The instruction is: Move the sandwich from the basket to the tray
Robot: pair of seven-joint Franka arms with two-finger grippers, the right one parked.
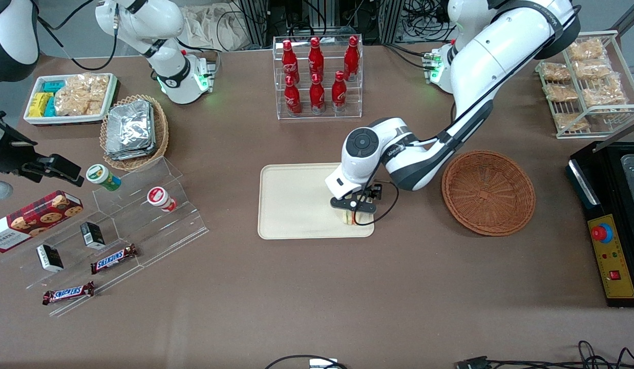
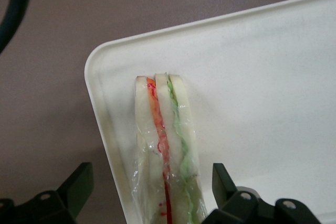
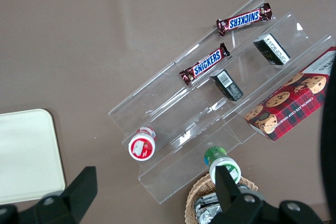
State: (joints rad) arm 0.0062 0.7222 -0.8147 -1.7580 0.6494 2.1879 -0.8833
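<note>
While I watched the front view, the working arm reached low over the tray point(image 1: 296, 205), and its pincer point(image 1: 354, 211) hung above the tray's corner nearest the front camera on the working arm's end. The sandwich point(image 1: 352, 219) showed just under the pincer, inside that corner of the tray, mostly hidden by the black fingers. The basket point(image 1: 488, 192) sat on the brown surface point(image 1: 317, 297) beside the tray, toward the working arm's end, with nothing in it that I could see. Farther from the camera than the tray stood a clear rack of red bottles point(image 1: 317, 77). In the left wrist view I saw the sandwich point(image 2: 167, 156) standing on edge on the tray point(image 2: 262, 77), close against the rim at a rounded corner, its pale bread slices showing an orange-red layer and a green layer under clear wrap. The pincer point(image 2: 152, 190) was released: one black finger point(image 2: 79, 182) stood well clear of the sandwich, out over the bare surface point(image 2: 52, 51), and the other finger stood just beside the wrap on the tray's side, without my being able to tell whether it touched. In the right wrist view I saw a corner of the tray point(image 3: 26, 156), a clear stepped display point(image 3: 210, 129) with two Snickers bars point(image 3: 205, 68) and a box of cookies point(image 3: 291, 103).
</note>
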